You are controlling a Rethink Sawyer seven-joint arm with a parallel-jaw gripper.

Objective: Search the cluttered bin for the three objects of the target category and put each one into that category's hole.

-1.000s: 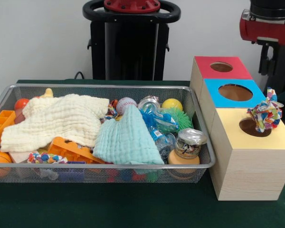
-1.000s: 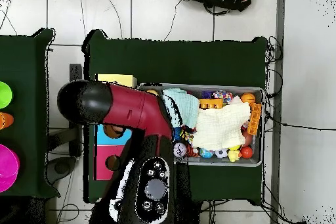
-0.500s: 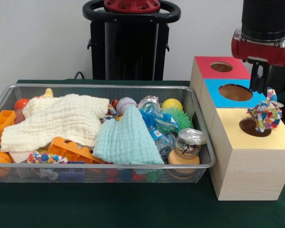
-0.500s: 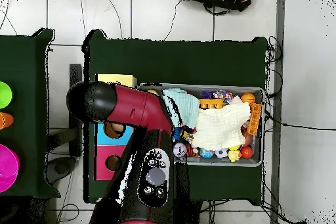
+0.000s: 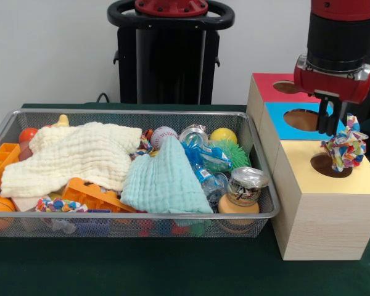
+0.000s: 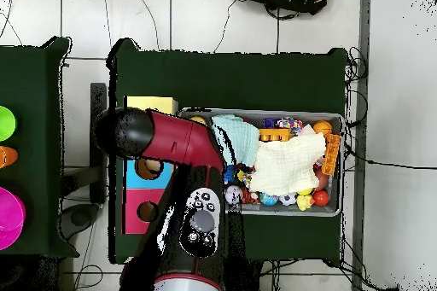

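- Tool [image 5: 328, 126] is being held above the blue-topped box, just beside the crumpled wrapper [image 5: 345, 147]; its two dark fingers [image 5: 321, 117] are hanging close together with only a slim gap, and nothing is being gripped.
- One crumpled wrapper is lying on the yellow-topped box [image 5: 333, 185], partly over that box's hole, not the blue hole [image 5: 304, 119].
- Another crumpled wrapper [image 5: 57, 205] is showing in the wire bin [image 5: 172, 217] at its near edge, partly under the orange block [image 5: 97, 196].
- Wrappers are being judged light, soft and springy, not fragile; a pinch across the crumpled middle is being favoured, since loose edges are likely to slip free.
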